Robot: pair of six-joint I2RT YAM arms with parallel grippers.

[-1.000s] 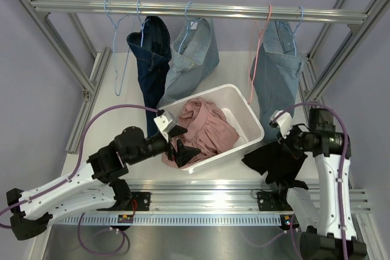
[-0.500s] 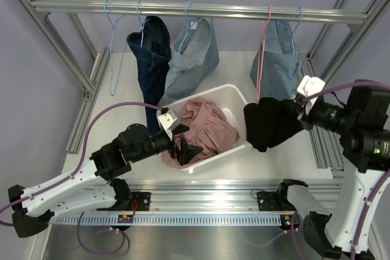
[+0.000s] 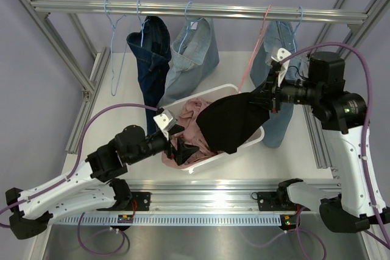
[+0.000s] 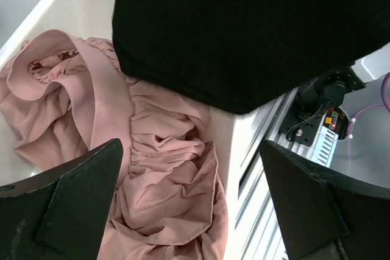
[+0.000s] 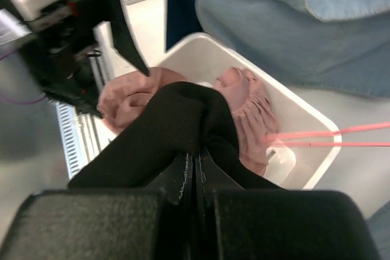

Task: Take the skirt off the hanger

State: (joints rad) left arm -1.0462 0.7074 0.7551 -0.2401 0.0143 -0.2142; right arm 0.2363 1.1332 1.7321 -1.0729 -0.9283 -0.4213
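Observation:
My right gripper (image 3: 267, 97) is shut on a black skirt (image 3: 233, 123) and holds it in the air over the white bin (image 3: 253, 140). In the right wrist view the pinched fold sits at my closed fingertips (image 5: 196, 164), and the skirt (image 5: 164, 132) drapes down toward the bin (image 5: 308, 123). A bare pink hanger (image 3: 255, 59) hangs slanted from the rail, apart from the skirt. It also shows in the right wrist view (image 5: 329, 138). My left gripper (image 3: 183, 148) is open and empty, low over a pink garment (image 4: 152, 168) in the bin, with the black skirt (image 4: 244, 28) just beyond it.
Along the rail (image 3: 183, 9) hang an empty blue hanger (image 3: 114, 59), a dark denim skirt (image 3: 149, 56), a light denim skirt (image 3: 196, 53) and another light denim piece (image 3: 279, 71) on the right. Frame posts stand on both sides.
My right gripper has carried the black skirt up from the table at the right and leftward over the bin. The pink hanger now swings bare. The left arm has barely moved.

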